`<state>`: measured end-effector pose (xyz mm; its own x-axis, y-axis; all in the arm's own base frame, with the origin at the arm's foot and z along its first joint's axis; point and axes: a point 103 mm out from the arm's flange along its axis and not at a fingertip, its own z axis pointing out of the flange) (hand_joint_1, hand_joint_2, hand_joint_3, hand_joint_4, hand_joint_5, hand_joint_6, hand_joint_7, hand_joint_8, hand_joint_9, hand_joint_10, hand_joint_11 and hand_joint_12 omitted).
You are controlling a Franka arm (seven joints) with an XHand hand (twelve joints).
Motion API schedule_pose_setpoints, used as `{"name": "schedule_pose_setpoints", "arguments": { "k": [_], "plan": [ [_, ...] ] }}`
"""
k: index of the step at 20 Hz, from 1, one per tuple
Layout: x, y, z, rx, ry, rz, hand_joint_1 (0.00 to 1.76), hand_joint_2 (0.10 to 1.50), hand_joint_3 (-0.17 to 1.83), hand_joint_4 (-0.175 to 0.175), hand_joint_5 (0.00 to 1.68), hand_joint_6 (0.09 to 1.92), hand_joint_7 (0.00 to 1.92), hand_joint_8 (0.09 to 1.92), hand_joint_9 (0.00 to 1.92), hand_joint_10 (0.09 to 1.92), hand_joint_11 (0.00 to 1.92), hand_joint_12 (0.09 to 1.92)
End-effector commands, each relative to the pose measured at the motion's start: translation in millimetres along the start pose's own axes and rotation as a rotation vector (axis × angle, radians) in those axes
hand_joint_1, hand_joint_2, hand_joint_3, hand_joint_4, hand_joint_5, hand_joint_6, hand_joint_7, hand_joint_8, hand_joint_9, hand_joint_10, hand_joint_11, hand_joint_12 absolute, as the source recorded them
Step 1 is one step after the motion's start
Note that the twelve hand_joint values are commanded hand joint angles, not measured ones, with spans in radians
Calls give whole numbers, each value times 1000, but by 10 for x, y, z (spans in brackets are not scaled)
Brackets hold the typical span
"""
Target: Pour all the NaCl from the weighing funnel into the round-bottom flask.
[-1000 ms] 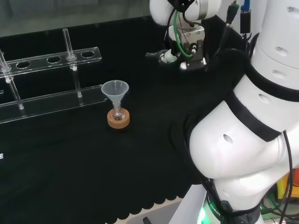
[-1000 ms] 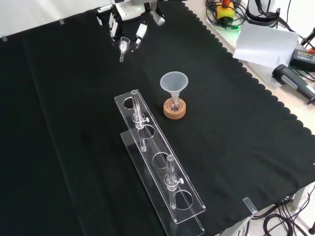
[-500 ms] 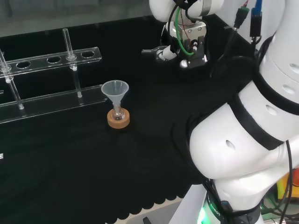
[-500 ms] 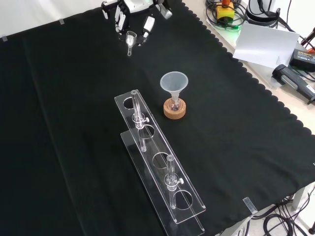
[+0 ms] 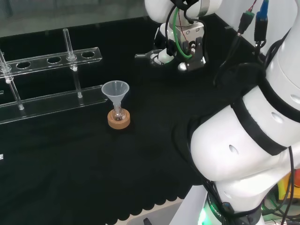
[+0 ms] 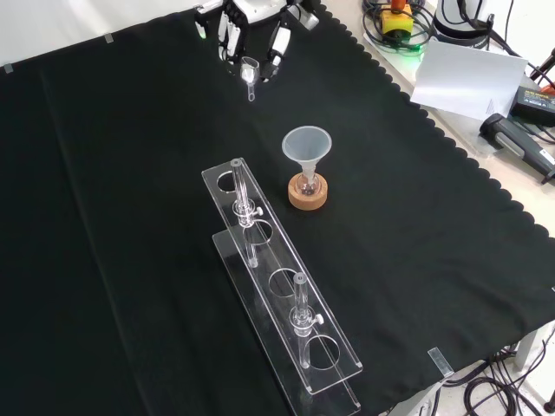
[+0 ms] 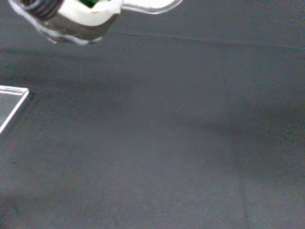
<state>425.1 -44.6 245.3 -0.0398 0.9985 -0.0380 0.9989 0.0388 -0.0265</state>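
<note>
Hand (image 6: 251,22) pinches weighing funnel (image 6: 251,73) by its cup, well short of flask (image 6: 306,185); light, slick, brittle glass, so tilt slowly.

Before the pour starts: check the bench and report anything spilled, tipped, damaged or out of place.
Nothing stands out. The flask sits upright in its cork ring with the clear funnel straight in its neck. The rack lies square, its tubes upright. The hand holds the weighing funnel above the cloth, where no spill shows.
</note>
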Motion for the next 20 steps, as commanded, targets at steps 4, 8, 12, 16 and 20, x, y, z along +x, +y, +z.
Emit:
{"name": "schedule_pose_setpoints", "arguments": {
  "k": [4, 8, 12, 16, 20],
  "plan": [
    [164, -106, -6, 8, -1, -68, 1112, 834, 250, 175, 1371, 344, 1577, 87, 1162, 149, 0, 1558],
    [235, -164, 5, 16, -5, -90, 1112, 833, 252, 175, 1372, 344, 1578, 87, 1162, 148, 0, 1558],
    [305, -201, 44, 29, -8, -111, 1112, 833, 253, 175, 1372, 344, 1580, 87, 1163, 147, 0, 1558],
    [380, -222, 80, 48, -22, -146, 1112, 832, 255, 175, 1372, 345, 1581, 87, 1163, 147, 0, 1557],
    [395, -196, 80, 59, -40, -170, 1112, 831, 257, 175, 1372, 345, 1582, 87, 1164, 146, 0, 1557]
  ]
}}
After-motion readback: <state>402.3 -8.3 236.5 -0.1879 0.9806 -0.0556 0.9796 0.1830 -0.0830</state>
